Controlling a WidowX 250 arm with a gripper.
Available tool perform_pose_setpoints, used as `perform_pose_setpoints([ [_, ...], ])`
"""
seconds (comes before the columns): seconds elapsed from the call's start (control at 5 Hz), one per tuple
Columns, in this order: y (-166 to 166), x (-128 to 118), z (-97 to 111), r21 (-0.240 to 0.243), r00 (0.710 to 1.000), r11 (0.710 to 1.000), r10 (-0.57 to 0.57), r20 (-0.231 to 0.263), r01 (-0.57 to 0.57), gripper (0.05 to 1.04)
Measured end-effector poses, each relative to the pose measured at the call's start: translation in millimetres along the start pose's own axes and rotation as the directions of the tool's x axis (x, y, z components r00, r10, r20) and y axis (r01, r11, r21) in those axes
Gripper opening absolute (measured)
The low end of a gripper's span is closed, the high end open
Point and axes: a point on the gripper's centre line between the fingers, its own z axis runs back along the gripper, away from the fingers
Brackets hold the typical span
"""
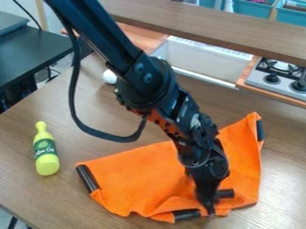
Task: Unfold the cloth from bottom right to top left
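The black arm [125,44] enters from the far left edge and slants down across the wooden counter [36,201] toward the near right, a slack cable looping at its left side. Past its bulky, jointed middle it bends steeper, so the gripper [209,206] points almost straight down over the near right part of the orange cloth [140,172]. Whether the gripper is open, closed or gripping fabric, I cannot tell.

The cloth lies right of centre on the counter, soft and matte, its outline irregular, with wavy folds along the near edge. Smooth, dark bands mark its left corner, its near edge and its far right corner; another dark piece sits just right of the gripper.

A rounded, yellow-green bottle [46,163] with a slim neck lies to the left, apart from the cloth. Farther back are a pale basin [203,60] and, at right, a grey stove [277,80].
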Motion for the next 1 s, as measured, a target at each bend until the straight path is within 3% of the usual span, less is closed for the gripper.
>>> perform_pose_setpoints([
  [0.2, 1, 0, 2, -0.004, 1.0, 1.0, 0.007, 0.004, -0.007, 0.127],
  [0.4, 5, 3, 13, 0.001, 1.0, 1.0, 0.011, 0.026, -0.011, 0.062],
  [0.8, 35, 14, 45, 0.03, 0.994, 0.997, 0.062, 0.092, -0.065, 0.051],
  [1.0, 53, 15, 53, 0.04, 0.991, 0.995, 0.091, 0.1, -0.095, 0.051],
])
